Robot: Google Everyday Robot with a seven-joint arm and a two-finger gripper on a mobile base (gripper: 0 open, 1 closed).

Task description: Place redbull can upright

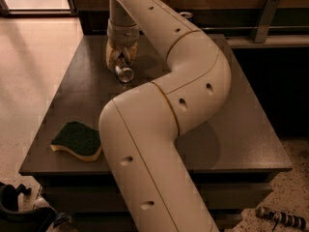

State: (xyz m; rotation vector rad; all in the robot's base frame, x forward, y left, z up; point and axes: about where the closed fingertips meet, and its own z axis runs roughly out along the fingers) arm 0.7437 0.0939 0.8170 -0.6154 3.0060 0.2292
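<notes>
- The redbull can [124, 73] is not stood upright. It is tipped over, and its long side runs from the back of the tabletop [251, 129] toward the front.
- One round, shiny silver end is turned toward the camera and a little downward. The other end is hidden up inside the gripper [121, 61].
- Only that shiny end and a short bit of the can's side can be seen. It cannot be told whether the low end is touching the tabletop.
- The tabletop is dark grey, flat and dull. A green sponge [77, 140] with a yellow underside is laid near its front left corner, well apart from the can.
- A pale, shiny floor [29, 57] is seen to the left. A dark wooden wall is seen behind, with a grey metal bracket [263, 18] at the top right.
- A large part of the tabletop is covered by the thick cream arm [159, 129], which is bent in a big curve.
- The gripper is pointed down over the back left part of the tabletop. The can is found right under it, poking out from between the tan fingers [112, 57].
- The fingers are pressed close on both sides of the can, so the can looks to be gripped.
</notes>
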